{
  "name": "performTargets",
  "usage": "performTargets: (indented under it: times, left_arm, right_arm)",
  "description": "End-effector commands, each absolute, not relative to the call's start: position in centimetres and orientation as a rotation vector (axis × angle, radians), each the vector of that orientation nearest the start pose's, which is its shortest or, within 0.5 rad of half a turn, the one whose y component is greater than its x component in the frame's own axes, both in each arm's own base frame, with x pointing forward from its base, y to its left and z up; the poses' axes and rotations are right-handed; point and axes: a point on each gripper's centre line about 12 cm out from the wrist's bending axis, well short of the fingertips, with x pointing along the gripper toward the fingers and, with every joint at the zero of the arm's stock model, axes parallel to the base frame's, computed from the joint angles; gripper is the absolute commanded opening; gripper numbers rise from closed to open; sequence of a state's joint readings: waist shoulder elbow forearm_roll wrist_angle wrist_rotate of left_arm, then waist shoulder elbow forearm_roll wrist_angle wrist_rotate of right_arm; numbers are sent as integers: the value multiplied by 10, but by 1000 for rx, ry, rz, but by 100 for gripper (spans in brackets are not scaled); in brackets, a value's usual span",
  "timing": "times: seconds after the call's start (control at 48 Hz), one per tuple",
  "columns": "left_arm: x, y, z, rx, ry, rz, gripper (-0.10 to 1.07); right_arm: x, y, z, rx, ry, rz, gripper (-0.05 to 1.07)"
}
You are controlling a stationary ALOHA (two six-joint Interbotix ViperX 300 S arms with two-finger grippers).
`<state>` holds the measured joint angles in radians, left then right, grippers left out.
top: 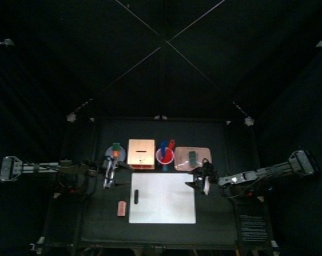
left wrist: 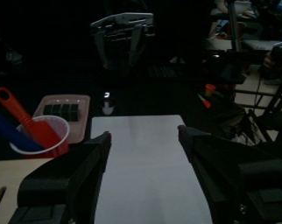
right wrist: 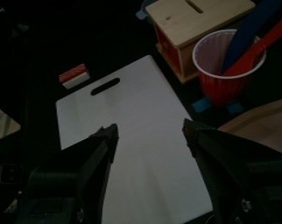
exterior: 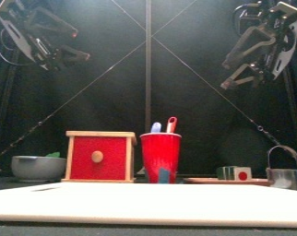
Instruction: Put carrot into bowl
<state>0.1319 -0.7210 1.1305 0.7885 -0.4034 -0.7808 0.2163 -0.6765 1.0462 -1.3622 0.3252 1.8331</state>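
1. Front view: bowl (exterior: pixel 34 169) sits at the far-left of the bench (exterior: pixel 148 205), just left of the red box (exterior: pixel 100 157). A green tuft shows over its right rim, prob. the leafy end of the carrot (exterior: pixel 53 155).
2. Top view: an orange-green speck sits on the pale round of the bowl, so carrot looks to be at or in it. Can't tell if it lies fully inside or leans on the rim. Long axis not readable either.
3. Left jaws (left wrist: pixel 144 138): spread wide, nothing btwn them, hanging high over the white board (left wrist: pixel 141 175).
4. Right jaws (right wrist: pixel 148 129): also spread wide and empty, high over the same board, w/ the red cup (right wrist: pixel 229 59) off to one side.
5. Key relation, top view: bowl and carrot lie at approx 12 o'clock from the left jaws, near. From the right jaws they're at approx 10 o'clock, well apart, w/ box and cup in btwn.
6. Judgement: left arm is the nearer one. If the carrot isn't seated, a short reach fwd and down should do. Check the carrot's lie first, as a grip on the rim would tip the bowl.
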Motion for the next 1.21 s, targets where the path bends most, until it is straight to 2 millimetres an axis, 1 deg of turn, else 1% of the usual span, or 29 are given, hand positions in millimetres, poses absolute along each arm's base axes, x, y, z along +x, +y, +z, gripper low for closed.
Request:
performTargets:
  times: [0.0, 0.146, 0.25, 0.396, 0.667, 0.792, 1.188]
  left_arm:
    - [244, -3, 268, -62, 87, -149, 95]
    - [252, -5, 262, -70, 94, -131, 95]
    - [255, -4, 255, -21, 106, -117, 95]
    - [253, -3, 252, 28, 93, -103, 95]
    - [247, -2, 243, 2, 85, -89, 95]
    - [247, -2, 243, 3, 82, -88, 95]
    - [247, 5, 243, 26, 85, -65, 95]
  right_arm:
    - [244, 15, 250, 366, 369, -196, 93]
    - [244, 14, 246, 367, 380, -203, 93]
    - [244, 13, 244, 372, 386, -210, 93]
    - [244, 9, 241, 391, 395, -234, 93]
    - [244, 8, 238, 411, 404, -243, 93]
    - [244, 8, 241, 418, 398, -243, 93]
    - [243, 9, 237, 444, 412, -250, 93]
